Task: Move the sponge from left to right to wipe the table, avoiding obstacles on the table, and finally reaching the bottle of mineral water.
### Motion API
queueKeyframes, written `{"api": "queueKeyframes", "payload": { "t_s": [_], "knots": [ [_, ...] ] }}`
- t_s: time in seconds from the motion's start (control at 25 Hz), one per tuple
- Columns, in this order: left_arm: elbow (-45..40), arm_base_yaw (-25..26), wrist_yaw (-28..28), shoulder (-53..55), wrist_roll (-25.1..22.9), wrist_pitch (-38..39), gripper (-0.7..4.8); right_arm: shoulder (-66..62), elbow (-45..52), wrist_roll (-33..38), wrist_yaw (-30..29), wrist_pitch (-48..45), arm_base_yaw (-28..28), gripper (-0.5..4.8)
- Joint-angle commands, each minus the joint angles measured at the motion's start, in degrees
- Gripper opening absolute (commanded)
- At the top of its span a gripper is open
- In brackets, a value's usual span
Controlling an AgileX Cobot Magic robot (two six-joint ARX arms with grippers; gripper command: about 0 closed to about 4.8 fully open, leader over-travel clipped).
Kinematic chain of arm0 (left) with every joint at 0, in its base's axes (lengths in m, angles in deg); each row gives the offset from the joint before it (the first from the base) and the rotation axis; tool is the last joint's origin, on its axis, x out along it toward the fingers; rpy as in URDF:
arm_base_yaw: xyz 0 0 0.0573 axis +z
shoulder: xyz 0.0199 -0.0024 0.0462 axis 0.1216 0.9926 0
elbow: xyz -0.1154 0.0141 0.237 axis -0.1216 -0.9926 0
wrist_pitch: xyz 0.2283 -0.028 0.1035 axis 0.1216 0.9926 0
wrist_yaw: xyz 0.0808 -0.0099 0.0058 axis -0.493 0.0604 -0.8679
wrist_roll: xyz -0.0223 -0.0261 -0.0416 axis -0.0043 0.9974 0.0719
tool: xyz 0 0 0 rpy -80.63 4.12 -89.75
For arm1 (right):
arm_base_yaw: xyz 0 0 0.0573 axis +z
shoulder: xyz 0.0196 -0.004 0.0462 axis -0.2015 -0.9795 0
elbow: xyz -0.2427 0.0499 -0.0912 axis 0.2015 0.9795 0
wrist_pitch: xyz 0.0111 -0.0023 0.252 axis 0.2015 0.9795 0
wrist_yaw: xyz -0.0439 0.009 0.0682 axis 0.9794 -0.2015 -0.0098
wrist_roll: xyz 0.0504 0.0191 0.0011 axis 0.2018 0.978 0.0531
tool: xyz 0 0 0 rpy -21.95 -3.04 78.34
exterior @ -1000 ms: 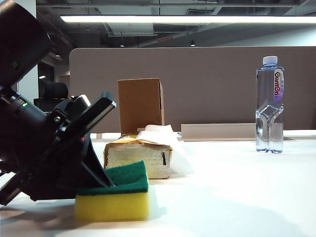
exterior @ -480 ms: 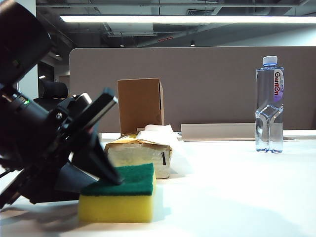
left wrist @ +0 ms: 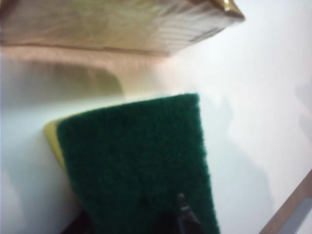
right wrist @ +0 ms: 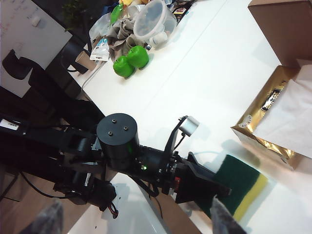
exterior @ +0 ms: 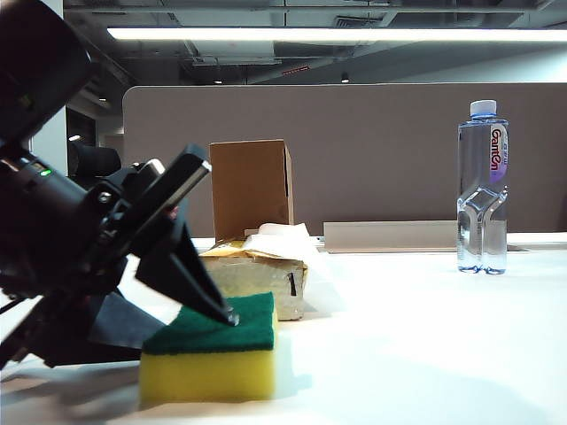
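— Where do things stand on the table [exterior: 425, 336]?

— The cardboard box [exterior: 251, 186] stands upright at the back. The tissue pack [exterior: 266, 266] lies just in front of it. The bottle of mineral water [exterior: 482, 199] is well apart, at about two o'clock from the sponge [exterior: 213, 354].

— And the sponge itself?

— It lies flat, green side up, at about seven o'clock from the tissue pack and close to it.

— The grippers?

— The left gripper [exterior: 190, 310] slants down from ten o'clock with its fingers apart, one tip on the green layer. The right gripper [right wrist: 134, 222] hangs high above the table, its blurred fingers spread wide and holding nothing.
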State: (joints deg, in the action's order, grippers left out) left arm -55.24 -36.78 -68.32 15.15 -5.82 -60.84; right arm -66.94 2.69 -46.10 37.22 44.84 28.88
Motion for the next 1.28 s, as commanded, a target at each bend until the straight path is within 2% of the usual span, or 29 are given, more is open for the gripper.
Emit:
{"api": "queueKeyframes", "payload": {
  "t_s": [0.04, 0.24, 0.4, 0.52, 0.8, 0.92, 1.16, 1.28],
  "knots": [
    [-0.94, 0.0, 0.28, -1.64, -0.7, 8.59, 1.88, 0.39, -0.24, -0.44, -0.57, -0.52, 0.04, 3.87],
    [-0.94, 0.79, -2.19, -4.83, -2.97, 10.69, 1.88, 0.63, -0.24, -0.44, -0.57, -0.5, 0.04, 3.87],
    [-0.94, 2.1, -1.99, -4.83, -3.37, 11.52, 1.89, 0.66, -0.24, -0.44, -0.57, -0.5, 0.04, 3.87],
    [-0.85, 2.21, -1.97, -4.83, -3.32, 11.54, 2.9, 0.74, -0.24, -0.44, -0.59, -0.31, 0.04, 3.87],
    [0.31, 2.19, -0.17, -4.92, -3.32, 11.98, 2.92, 0.98, -0.24, -0.44, -0.57, -0.13, 0.02, 3.87],
    [1.29, 2.21, -0.31, -5.49, -4.72, 13.35, 2.92, 1.01, -0.24, -0.44, -0.59, -0.13, 0.02, 3.87],
    [7.32, 2.58, -3.26, -7.52, -10.4, 25.88, 3.12, 1.03, -0.24, -0.44, -0.57, -0.13, 0.02, 3.87],
    [9.81, 3.23, -4.61, -9.33, -12.37, 29.81, 3.12, 1.03, -0.24, -0.44, -0.59, -0.13, 0.02, 3.87]
  ]
}}
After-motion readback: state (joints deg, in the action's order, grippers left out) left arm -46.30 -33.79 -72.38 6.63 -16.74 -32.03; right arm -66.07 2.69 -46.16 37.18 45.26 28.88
